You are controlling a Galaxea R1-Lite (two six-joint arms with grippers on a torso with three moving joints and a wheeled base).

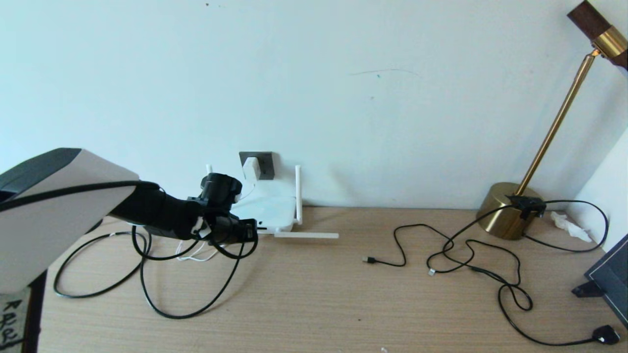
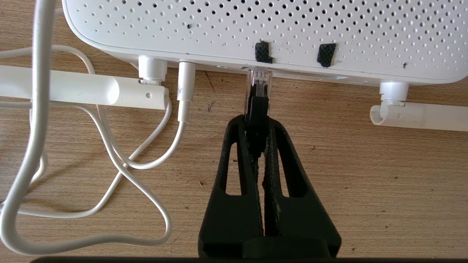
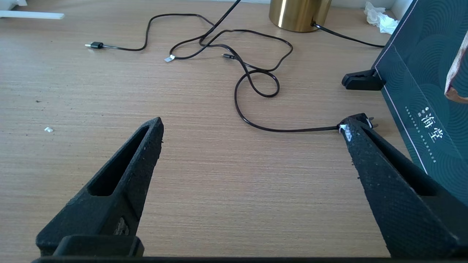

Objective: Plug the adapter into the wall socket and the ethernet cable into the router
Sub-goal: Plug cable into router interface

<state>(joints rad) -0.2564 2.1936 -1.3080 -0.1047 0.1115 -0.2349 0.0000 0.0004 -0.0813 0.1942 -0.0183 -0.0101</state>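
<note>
The white router [image 1: 267, 206] lies against the wall, below the dark grey wall socket [image 1: 267, 164]. The white adapter [image 1: 251, 168] sits in that socket. Its thin white cord [image 2: 109, 153] runs to a plug in the router's front. My left gripper [image 2: 257, 124] is shut on the ethernet cable's connector [image 2: 258, 106]. The connector's clear tip reaches the port edge of the router [image 2: 256, 29]; how deep it sits I cannot tell. The black ethernet cable [image 1: 171, 311] loops over the desk behind my left gripper [image 1: 248, 230]. My right gripper [image 3: 252, 122] hovers open over bare desk, holding nothing.
Two antennas [image 2: 84, 91] [image 2: 420, 115] lie folded flat on the desk beside the connector. At the right stand a brass lamp [image 1: 505, 211], thin black cables [image 1: 466, 255] with a black plug [image 1: 606, 335], and a dark box [image 3: 420, 91].
</note>
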